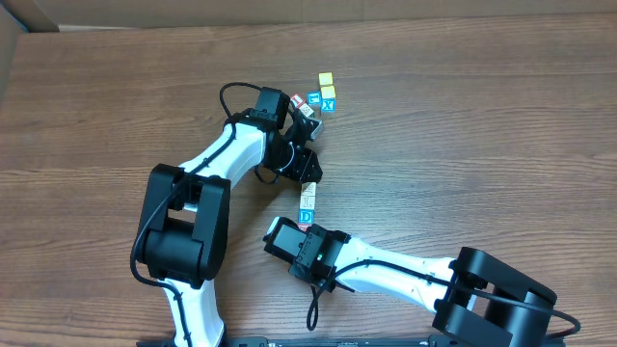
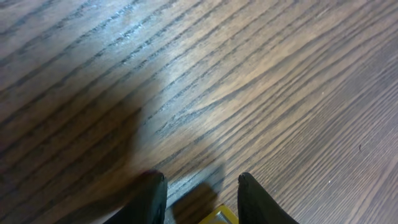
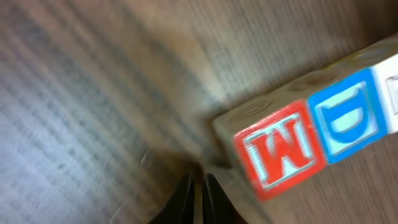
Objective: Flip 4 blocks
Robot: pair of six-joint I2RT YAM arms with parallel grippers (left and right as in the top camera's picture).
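1. The row of blocks lies on the table (image 2: 186,74) between the two arms. The red M block (image 3: 280,152) touches the blue D block (image 3: 348,115), and a pale-faced block (image 3: 392,93) comes next along.
2. The right gripper (image 3: 198,186) has its fingers pressed together on nothing, tips just beside the M block's near corner.
3. The left gripper (image 2: 200,179) hangs with fingers apart over bare wood. A sliver of yellow (image 2: 217,216) shows low between them, and I cannot tell whether they touch it.
4. I'd say the M block is the one to turn now. It butts against D, so a shove with closed tips would likely drag its neighbour.
5. Better to part the fingers, straddle M alone, lift it clear, roll it and set it down.
6. Steer clear of the yellow cubes (image 1: 326,79) and the X cube (image 1: 329,104) farther up the table.
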